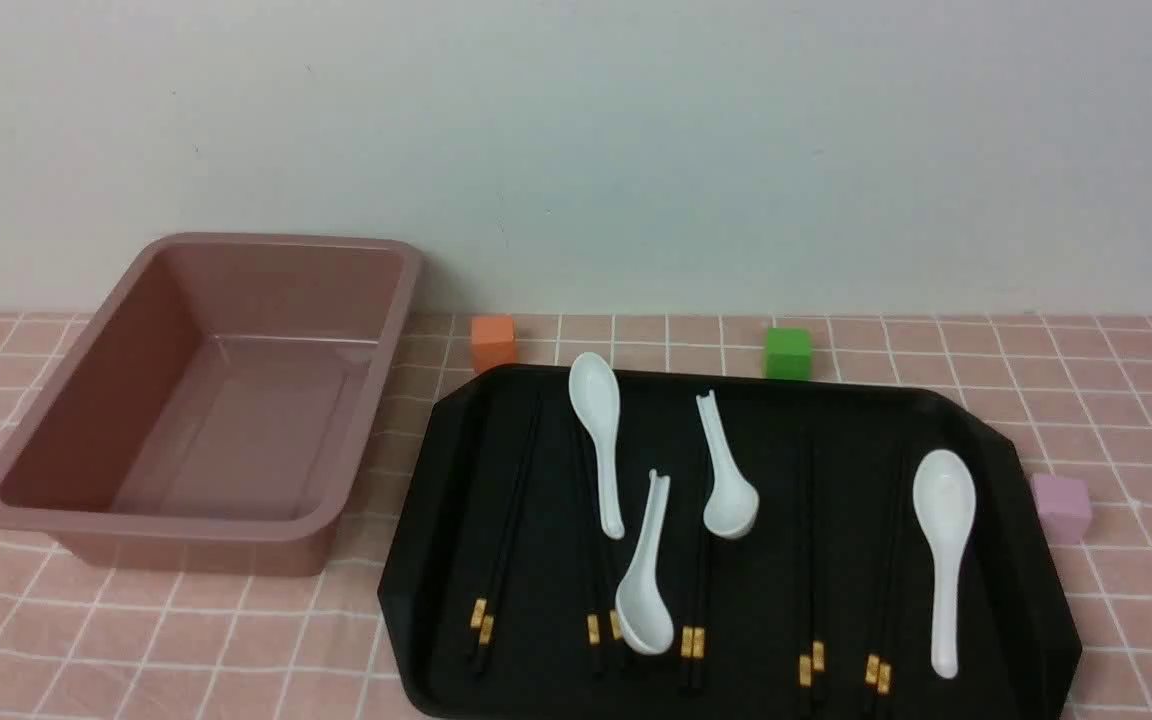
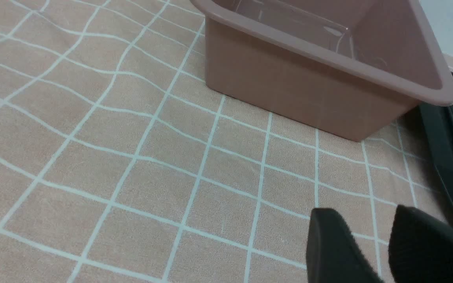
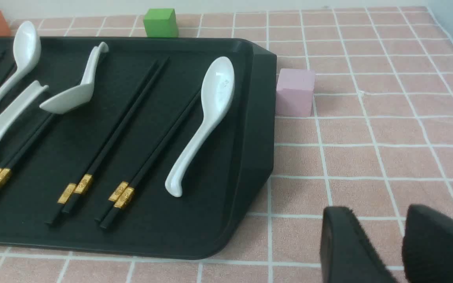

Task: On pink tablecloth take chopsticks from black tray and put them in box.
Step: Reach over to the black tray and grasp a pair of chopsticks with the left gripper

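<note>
Several pairs of black chopsticks [image 1: 481, 620] with gold bands lie front to back in the black tray [image 1: 996, 470] on the pink tablecloth [image 1: 136, 640]. They also show in the right wrist view [image 3: 83, 183]. The pink-brown box [image 1: 166, 525] stands empty left of the tray. No gripper shows in the front view. My left gripper [image 2: 364, 214] is open and empty above the cloth, in front of the box [image 2: 289, 90] and beside the tray's edge [image 2: 442, 157]. My right gripper [image 3: 376, 212] is open and empty above the cloth, off the tray's right side [image 3: 250, 118].
Several white soup spoons [image 1: 596, 410] lie among and over the chopsticks. An orange cube [image 1: 493, 342] and a green cube [image 1: 788, 352] stand behind the tray. A lilac cube [image 1: 1061, 507] stands at its right edge. A white wall runs behind the table.
</note>
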{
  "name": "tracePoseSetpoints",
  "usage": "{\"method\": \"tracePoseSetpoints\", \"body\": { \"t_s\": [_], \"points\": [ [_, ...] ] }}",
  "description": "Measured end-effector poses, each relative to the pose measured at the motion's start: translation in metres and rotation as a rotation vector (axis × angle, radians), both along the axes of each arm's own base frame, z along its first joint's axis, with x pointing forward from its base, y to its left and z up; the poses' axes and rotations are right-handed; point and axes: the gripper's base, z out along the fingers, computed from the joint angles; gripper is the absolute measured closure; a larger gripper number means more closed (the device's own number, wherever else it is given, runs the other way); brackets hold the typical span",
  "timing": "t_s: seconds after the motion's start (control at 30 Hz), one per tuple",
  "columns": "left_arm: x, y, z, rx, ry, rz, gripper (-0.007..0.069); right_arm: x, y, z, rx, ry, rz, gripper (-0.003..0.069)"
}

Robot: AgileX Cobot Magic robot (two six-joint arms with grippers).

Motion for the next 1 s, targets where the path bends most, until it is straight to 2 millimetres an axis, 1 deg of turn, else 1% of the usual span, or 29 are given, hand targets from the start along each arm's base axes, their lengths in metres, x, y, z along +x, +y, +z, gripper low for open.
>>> {"method": "tracePoseSetpoints", "body": {
  "t_s": [0.23,0.33,0.4,0.43,0.47,0.5,0.57,0.7,0.77,0.83,0.9,0.93,1.0],
  "points": [
    [0.001,0.000,0.002,-0.012,-0.025,0.000,0.0385,0.000,0.000,0.000,0.000,0.000,0.000,0.0419],
    [0.002,-0.003,0.008,-0.162,-0.088,0.007,0.0385,0.000,0.000,0.000,0.000,0.000,0.000,0.0419],
    [0.003,-0.005,0.012,-0.305,-0.126,0.018,0.0385,0.000,0.000,0.000,0.000,0.000,0.000,0.0419],
    [0.004,-0.006,0.015,-0.416,-0.158,0.031,0.0385,0.000,0.000,0.000,0.000,0.000,0.000,0.0419],
    [0.004,-0.007,0.015,-0.430,-0.158,0.031,0.0385,0.000,0.000,0.000,0.000,0.000,0.000,0.0419],
    [0.004,-0.007,0.020,-0.573,-0.197,0.048,0.0385,0.000,0.000,0.000,0.000,0.000,0.000,0.0419],
    [0.004,-0.006,0.024,-0.659,-0.239,0.064,0.0385,0.000,0.000,0.000,0.000,0.000,0.000,0.0419],
    [0.004,-0.002,0.033,-0.767,-0.328,0.096,0.0396,0.000,0.000,0.000,0.000,0.000,0.000,0.0419],
    [0.003,-0.004,0.041,-0.782,-0.327,0.074,0.0423,0.000,0.000,0.000,0.000,0.000,0.000,0.0419],
    [0.000,-0.008,0.057,-0.757,-0.317,0.026,0.0469,0.000,0.000,0.000,0.000,0.000,0.000,0.0419],
    [-0.003,-0.013,0.080,-0.696,-0.286,-0.033,0.0540,0.000,0.000,0.000,0.000,0.000,0.000,0.0419],
    [0.001,-0.017,0.089,-0.638,-0.219,-0.066,0.0587,0.000,0.000,0.000,0.000,0.000,0.000,0.0419],
    [0.007,-0.021,0.106,-0.555,-0.143,-0.114,0.0634,0.000,0.000,0.000,0.000,0.000,0.000,0.0419]
  ]
}}
